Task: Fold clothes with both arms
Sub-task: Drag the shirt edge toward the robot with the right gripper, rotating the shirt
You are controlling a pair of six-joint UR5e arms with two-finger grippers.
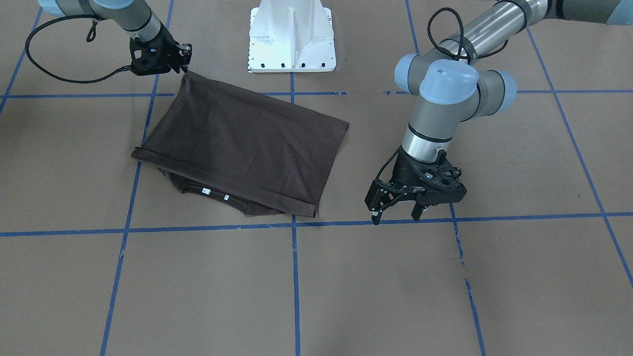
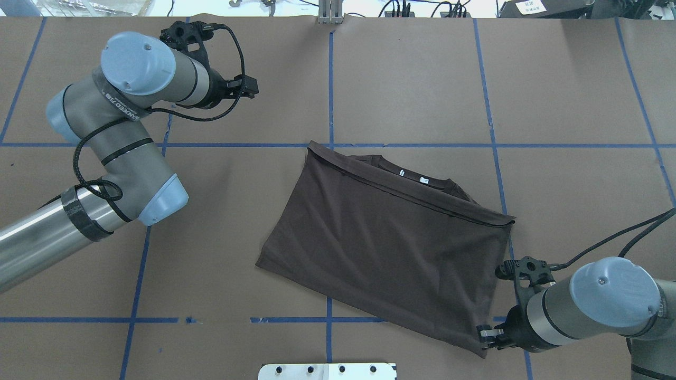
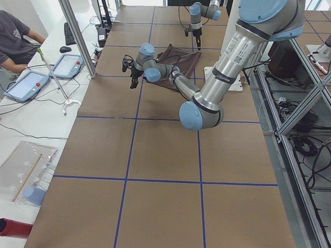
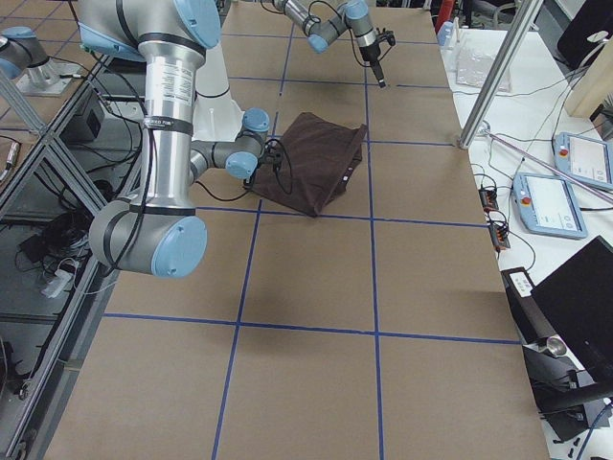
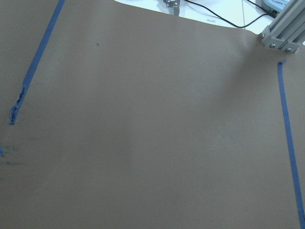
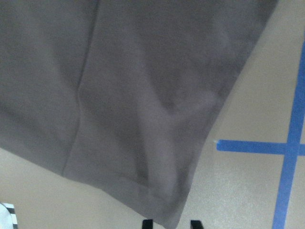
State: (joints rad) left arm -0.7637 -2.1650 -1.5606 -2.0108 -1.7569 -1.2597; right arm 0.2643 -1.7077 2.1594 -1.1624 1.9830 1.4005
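Note:
The dark brown T-shirt (image 1: 247,143) (image 2: 391,243) lies folded in half on the table, its hem laid over the collar (image 2: 417,182) with two small white labels. My right gripper (image 1: 184,63) (image 2: 483,338) sits at the fold's corner nearest the robot, and the cloth draws up in a point to it. In the right wrist view that corner of the T-shirt (image 6: 119,95) runs between the two fingertips (image 6: 147,223), which are opening around it. My left gripper (image 1: 396,217) hangs open and empty over bare table, well away from the shirt. The left wrist view shows mostly table and tape.
The white pedestal base (image 1: 292,37) stands behind the shirt. Blue tape lines (image 1: 295,277) grid the brown table top. A metal post (image 3: 77,36) rises at the far edge, where a seated person (image 3: 15,41) has control tablets (image 3: 23,85).

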